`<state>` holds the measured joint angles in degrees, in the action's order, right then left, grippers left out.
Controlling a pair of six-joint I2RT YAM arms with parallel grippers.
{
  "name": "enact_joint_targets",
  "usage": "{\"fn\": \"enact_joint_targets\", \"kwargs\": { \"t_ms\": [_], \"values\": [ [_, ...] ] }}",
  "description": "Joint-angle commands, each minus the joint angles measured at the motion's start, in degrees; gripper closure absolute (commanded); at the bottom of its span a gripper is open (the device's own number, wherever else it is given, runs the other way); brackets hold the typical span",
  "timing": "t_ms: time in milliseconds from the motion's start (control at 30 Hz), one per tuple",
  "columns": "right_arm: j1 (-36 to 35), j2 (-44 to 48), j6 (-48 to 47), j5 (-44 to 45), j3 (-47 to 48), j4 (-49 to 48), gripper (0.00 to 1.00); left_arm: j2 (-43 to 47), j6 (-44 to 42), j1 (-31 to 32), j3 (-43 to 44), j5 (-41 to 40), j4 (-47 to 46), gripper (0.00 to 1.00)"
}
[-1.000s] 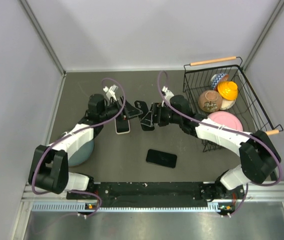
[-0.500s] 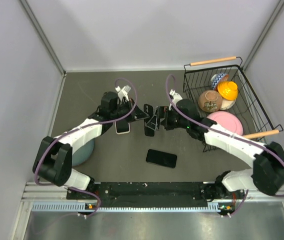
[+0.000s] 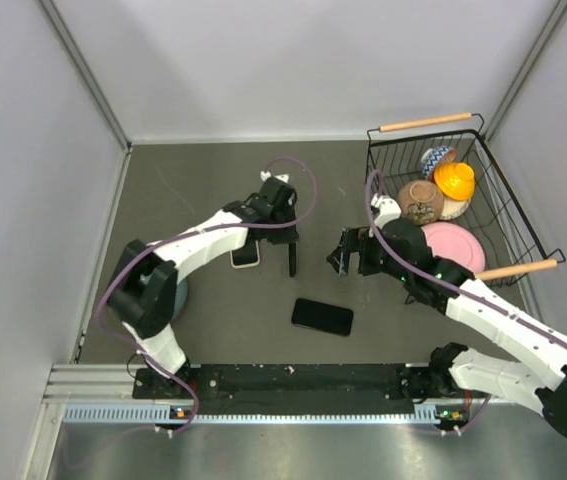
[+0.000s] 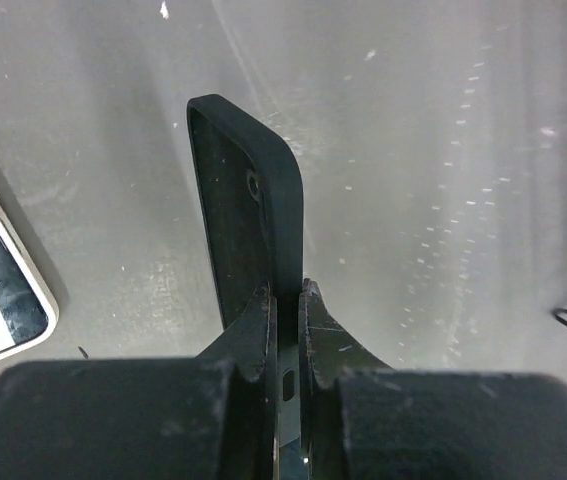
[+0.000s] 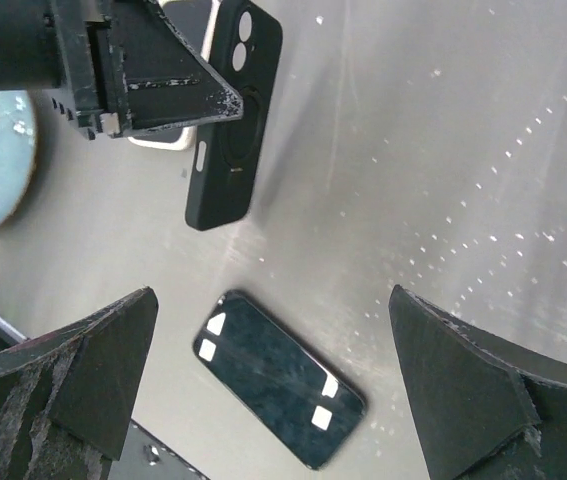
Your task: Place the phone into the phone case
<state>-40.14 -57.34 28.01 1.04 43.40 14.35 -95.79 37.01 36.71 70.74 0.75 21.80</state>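
Left claw (image 4: 285, 300) clenched on phone case (image 4: 243, 190), held on edge — right claw (image 3: 347, 252) spread open, empty. Next: grasp black phone (image 3: 322, 316) off table (image 3: 233, 310), align with case.

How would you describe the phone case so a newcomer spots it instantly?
Start at the grey table centre, left of the wire basket. There the left gripper pinches the phone case by its rim, held on edge. Unlike the flat black phone and the white-edged phone beside it, it is a matte black empty shell with camera cutouts.
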Motion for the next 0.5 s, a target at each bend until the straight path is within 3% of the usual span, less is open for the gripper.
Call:
{"fn": "enact_joint_targets", "kwargs": {
  "t_ms": [0,133,167,267,367,400,467],
  "values": [
    [-0.46,2.85,-1.55,5.2,-1.82,3.49,0.01,-5.8,0.42,2.05,6.76,-7.17,5.79,0.96],
    [-0.38,4.08,-2.87,5.82,-2.09,5.6,0.01,-10.55,1.74,2.75,9.94,-4.37,7.12,0.7],
    [-0.38,4.25,-3.22,5.9,-2.18,5.95,0.01,-10.56,2.18,2.75,9.86,-3.05,5.37,0.55],
    [-0.46,5.39,-4.63,5.47,-2.87,6.66,0.02,-8.98,2.54,2.84,9.07,1.16,2.38,0.32],
    [-0.46,6.01,-5.51,5.47,-3.93,5.52,0.03,-6.09,2.8,2.14,10.64,2.32,3.33,0.2],
    [-0.55,6.01,-6.12,4.77,-4.54,4.56,0.04,-4.34,2.8,1.44,11.69,2.24,4.47,0.01],
    [-1.34,5.92,-7.44,3.89,-5.6,2.36,0.05,-1.18,3.23,-0.05,11.7,1.19,5.79,0.01]
  ]
}}
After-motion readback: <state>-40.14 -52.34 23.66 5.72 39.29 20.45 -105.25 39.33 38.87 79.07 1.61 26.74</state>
